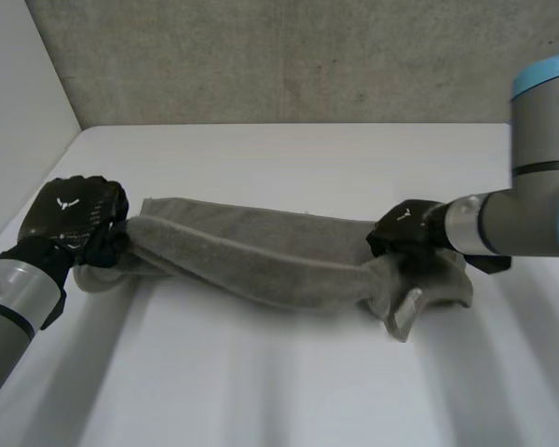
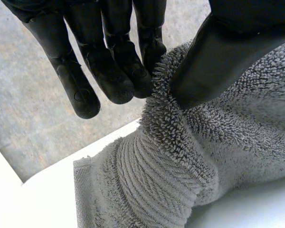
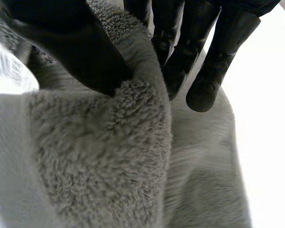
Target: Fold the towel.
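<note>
A grey towel (image 1: pixel 261 256) lies stretched lengthwise across the white table (image 1: pixel 289 372), bunched at both ends. My left hand (image 1: pixel 79 219) pinches the towel's left end; in the left wrist view the towel (image 2: pixel 190 161) fold is caught between my thumb (image 2: pixel 218 57) and fingers (image 2: pixel 118 71). My right hand (image 1: pixel 405 231) grips the right end; in the right wrist view the thumb (image 3: pixel 71 47) and fingers (image 3: pixel 199 52) squeeze a ridge of the towel (image 3: pixel 109 156). A crumpled corner of cloth (image 1: pixel 419 298) hangs below the right hand.
A rough grey wall (image 1: pixel 289 56) stands behind the table's far edge. A white side panel (image 1: pixel 19 102) rises at the left. Bare tabletop spreads in front of the towel.
</note>
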